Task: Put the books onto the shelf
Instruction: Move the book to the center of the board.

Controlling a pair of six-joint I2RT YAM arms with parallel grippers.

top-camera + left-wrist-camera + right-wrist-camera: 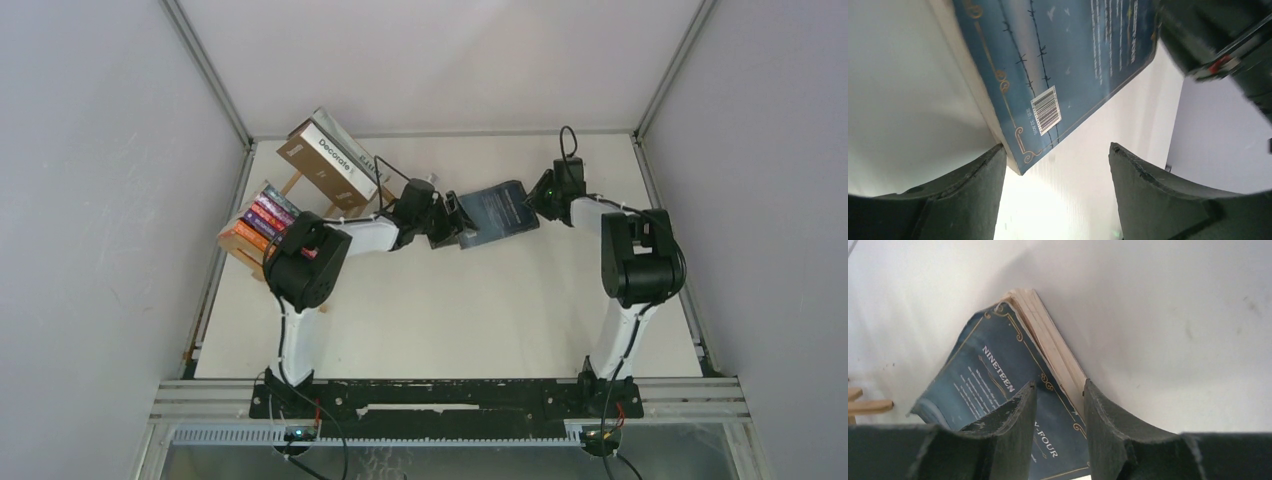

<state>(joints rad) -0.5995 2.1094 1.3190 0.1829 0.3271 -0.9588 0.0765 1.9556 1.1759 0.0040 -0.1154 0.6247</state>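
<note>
On the white table, far-left corner, sits the wood shelf, angled to the wall. The thick brown book, white title "Decorate", lies tilted across the top of it, w/ a grey-white one half hidden behind. Lower down in the rack is a row of paperbacks, spines up: purple, red, orange, packed side by side.

Mid-table, btwn the two arms, a dark blue book is off the surface & well apart from the shelf. The right gripper has it: jaws pinching the book by its page edge, one finger on the cover near the white lettering, the other on the far side. The left gripper is at the opposite end, jaws spread wide, nothing clamped. The book's barcode corner pokes in just by its left finger; can't tell if it touches.
</note>
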